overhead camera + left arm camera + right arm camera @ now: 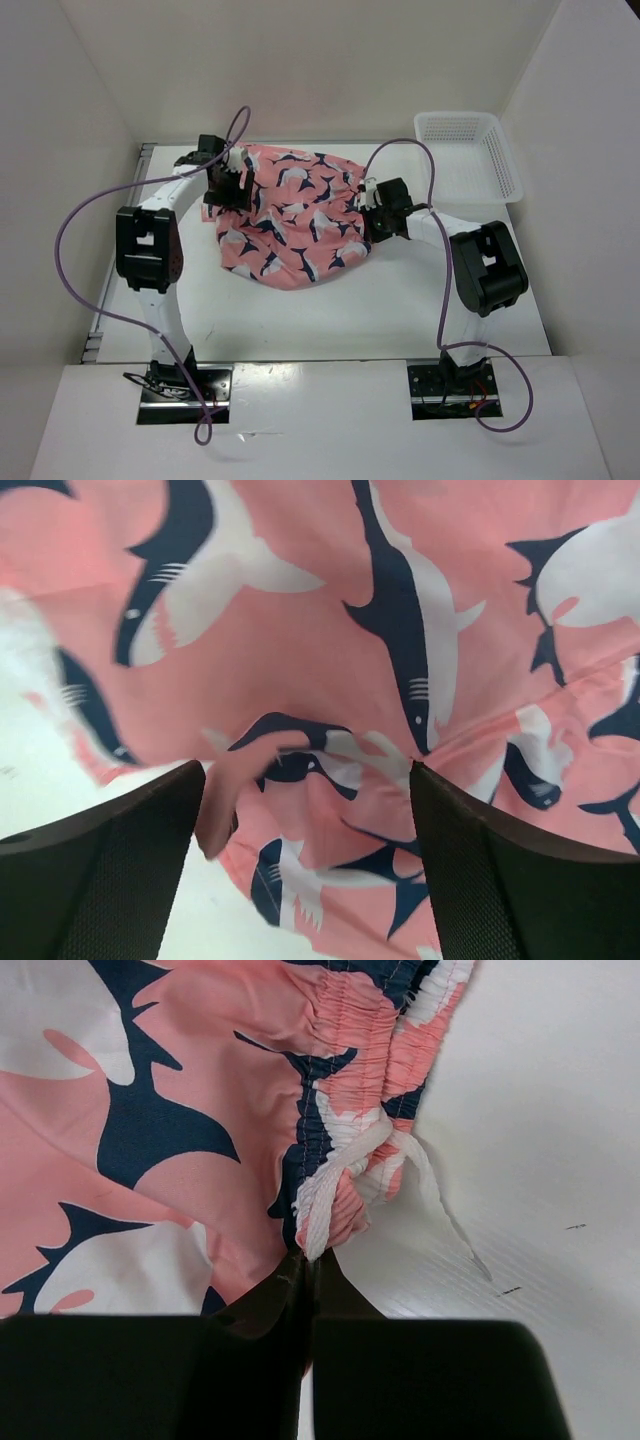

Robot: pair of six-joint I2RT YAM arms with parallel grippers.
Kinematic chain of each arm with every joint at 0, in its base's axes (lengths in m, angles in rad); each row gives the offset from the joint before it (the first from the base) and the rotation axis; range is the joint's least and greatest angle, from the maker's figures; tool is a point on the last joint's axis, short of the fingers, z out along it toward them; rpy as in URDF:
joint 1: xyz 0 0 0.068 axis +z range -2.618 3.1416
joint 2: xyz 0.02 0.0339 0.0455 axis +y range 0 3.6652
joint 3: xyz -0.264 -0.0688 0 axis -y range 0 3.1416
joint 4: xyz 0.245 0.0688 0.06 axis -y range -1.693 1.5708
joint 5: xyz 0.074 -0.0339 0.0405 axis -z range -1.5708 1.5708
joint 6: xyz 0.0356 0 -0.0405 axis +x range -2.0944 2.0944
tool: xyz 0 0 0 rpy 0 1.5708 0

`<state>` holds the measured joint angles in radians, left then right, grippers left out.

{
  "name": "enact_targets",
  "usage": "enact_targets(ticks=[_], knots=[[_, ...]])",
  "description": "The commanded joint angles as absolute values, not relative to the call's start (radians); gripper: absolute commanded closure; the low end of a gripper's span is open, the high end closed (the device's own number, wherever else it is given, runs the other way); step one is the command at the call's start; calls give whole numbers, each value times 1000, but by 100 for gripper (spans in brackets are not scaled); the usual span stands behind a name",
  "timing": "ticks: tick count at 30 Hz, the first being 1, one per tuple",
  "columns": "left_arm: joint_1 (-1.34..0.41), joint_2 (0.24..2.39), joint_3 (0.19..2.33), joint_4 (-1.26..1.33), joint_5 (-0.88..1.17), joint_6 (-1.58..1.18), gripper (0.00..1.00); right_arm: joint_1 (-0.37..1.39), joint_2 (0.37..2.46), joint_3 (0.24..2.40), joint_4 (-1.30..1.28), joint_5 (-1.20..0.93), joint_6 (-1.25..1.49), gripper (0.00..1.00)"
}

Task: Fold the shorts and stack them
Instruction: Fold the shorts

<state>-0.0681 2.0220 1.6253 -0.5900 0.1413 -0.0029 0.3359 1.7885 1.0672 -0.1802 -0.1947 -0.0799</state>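
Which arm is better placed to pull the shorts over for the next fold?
Right, probably: the right end effector is shut on the shorts at the gathered waistband, while the left end effector hangs open over the fabric, gripping nothing.

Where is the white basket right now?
In the top view, the white basket sits at the far right corner of the table, beyond the right gripper and apart from the shark shorts.

Your left gripper [308,775] hung with its jaws wide apart, both dark fingers [100,880] low in the frame and nothing pinched between them. Beneath lay the shorts [330,660], rumpled, with a raised fold just beside the left-hand finger. White table [30,780] showed at the lower left.
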Motion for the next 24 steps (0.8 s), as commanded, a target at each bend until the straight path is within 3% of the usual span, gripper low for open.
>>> enact_targets(ticks=[1,5,9,12,18,24], knots=[[-37,1863,1690,-595,88,0,9,339,1736,1109,-177,-199,-91,100],[6,1726,1629,-666,52,0,7,339,1736,1100,-176,-198,-91,100],[6,1557,1406,-721,70,0,7,339,1736,1091,-167,-198,-80,100],[17,1502,1218,-742,173,0,15,339,1736,1101,-167,-198,-80,100],[17,1500,1066,-755,265,0,18,339,1746,1120,-167,-198,-80,100],[17,1624,1043,-675,328,0,10,339,1746,1108,-158,-198,-89,100]])
